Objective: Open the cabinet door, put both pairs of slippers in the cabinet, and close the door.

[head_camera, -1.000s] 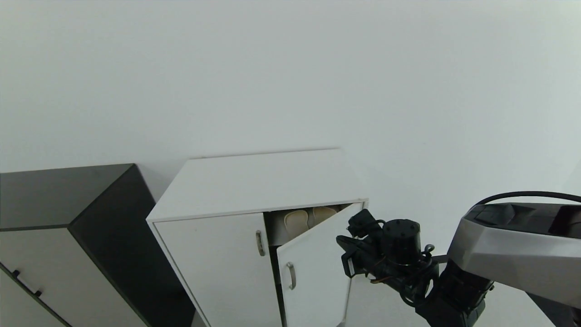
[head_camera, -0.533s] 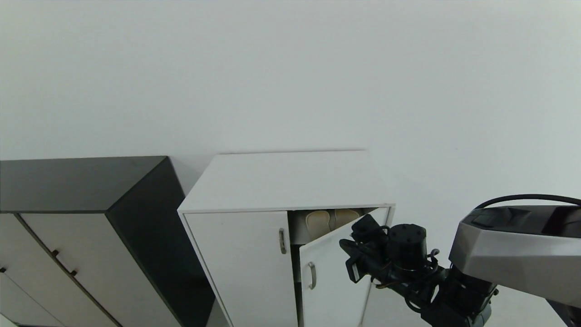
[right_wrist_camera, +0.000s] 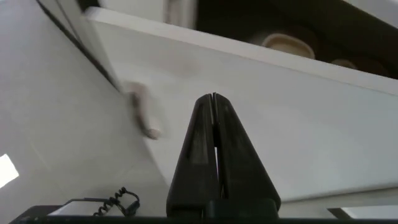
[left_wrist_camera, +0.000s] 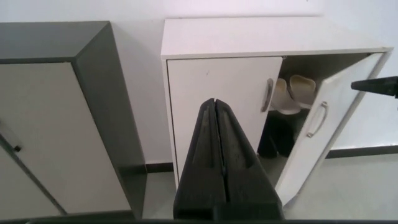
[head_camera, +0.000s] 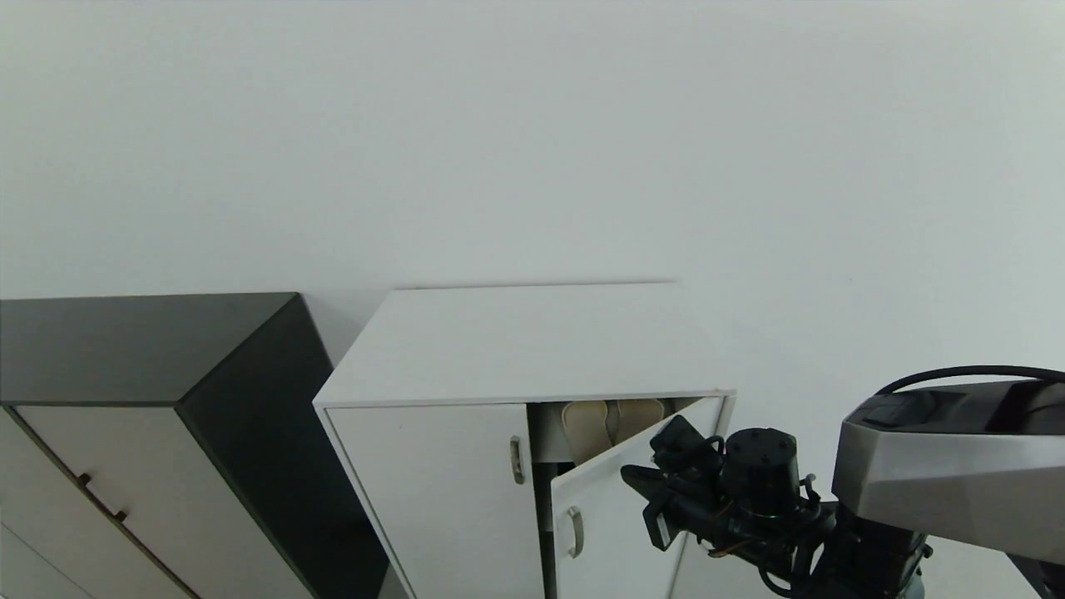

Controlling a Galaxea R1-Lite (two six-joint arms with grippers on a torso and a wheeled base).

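Bright, even diffuse light, soft shadows

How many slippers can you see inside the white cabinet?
4: a beige slipper and a second beige slipper, side by side high in the white cabinet behind its ajar door; others may be hidden.

The head camera has swung, so the cabinet [head_camera: 516, 341] now appears farther right. The right tool [head_camera: 634, 477] has crept along the open door [head_camera: 616, 524] toward its handle [head_camera: 574, 532].

Plain white wall [head_camera: 532, 125] behind, dark-topped unit [head_camera: 150, 349] w/ pale fronts at left, grey floor [left_wrist_camera: 348, 186], dark baseboard [left_wrist_camera: 367, 150].
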